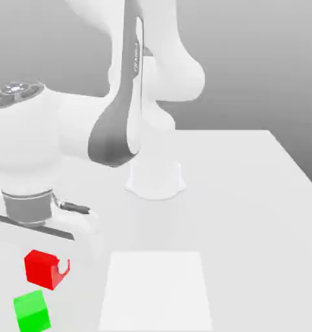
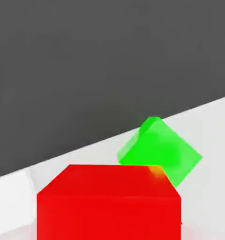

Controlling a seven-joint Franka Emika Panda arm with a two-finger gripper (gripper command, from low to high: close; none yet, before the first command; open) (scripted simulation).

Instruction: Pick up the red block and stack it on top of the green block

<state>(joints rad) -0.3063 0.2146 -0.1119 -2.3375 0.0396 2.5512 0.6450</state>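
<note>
With the gripper (image 1: 47, 267) clamped on the red block (image 1: 41, 269) at lower left, it should be centred squarely over the green block (image 1: 32, 312) just below before being lowered.

Soft, even light, no glare.
We see a pale surface (image 1: 249, 194) lit flatly with only faint shadows; the green block (image 2: 165, 152) looks slightly blurred in the hand view.

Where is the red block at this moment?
In the exterior view the red block is at the lower left, held in the gripper under the arm's hand, just above the green block and not yet resting on it.
</note>
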